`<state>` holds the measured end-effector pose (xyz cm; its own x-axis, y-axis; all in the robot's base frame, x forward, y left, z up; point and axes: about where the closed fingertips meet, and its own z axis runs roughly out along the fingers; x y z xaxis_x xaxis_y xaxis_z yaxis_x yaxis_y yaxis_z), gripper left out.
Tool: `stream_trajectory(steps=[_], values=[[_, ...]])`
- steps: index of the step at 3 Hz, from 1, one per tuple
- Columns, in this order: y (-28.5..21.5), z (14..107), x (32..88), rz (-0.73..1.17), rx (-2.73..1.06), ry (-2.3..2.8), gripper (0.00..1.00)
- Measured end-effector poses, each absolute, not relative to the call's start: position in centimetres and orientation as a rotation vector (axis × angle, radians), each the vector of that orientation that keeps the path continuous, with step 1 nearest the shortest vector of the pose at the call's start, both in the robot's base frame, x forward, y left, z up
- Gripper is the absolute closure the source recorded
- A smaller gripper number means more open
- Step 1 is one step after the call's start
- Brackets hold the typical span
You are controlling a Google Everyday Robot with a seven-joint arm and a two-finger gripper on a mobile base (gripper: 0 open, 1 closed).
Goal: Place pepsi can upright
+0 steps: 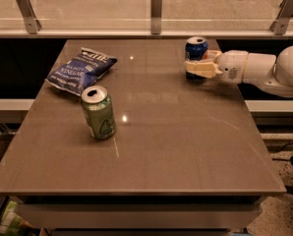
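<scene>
The pepsi can [196, 48] is dark blue with a silver top. It stands upright on the brown table [151, 132] near the far right edge. My gripper [199, 68] reaches in from the right on a white arm [257, 70] and sits around the lower part of the can, hiding part of the can. I cannot tell how firmly it holds the can.
A green can [98, 113] stands upright left of the table's centre. A blue chip bag [81, 69] lies at the far left. A glass rail with metal posts [156, 11] runs behind the table. The right table edge is just under my arm.
</scene>
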<state>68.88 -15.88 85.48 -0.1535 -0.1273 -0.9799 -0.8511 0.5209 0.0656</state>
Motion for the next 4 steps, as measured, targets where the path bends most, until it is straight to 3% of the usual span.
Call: stream_trajectory(steps=[2,3,4], values=[[-15.85,85.51,68.88,0.792,-0.851,1.620,0.12],[-15.55,85.48,68.91,0.796,-0.855,1.619,0.00],[-15.54,85.48,68.91,0.796,-0.855,1.619,0.00]])
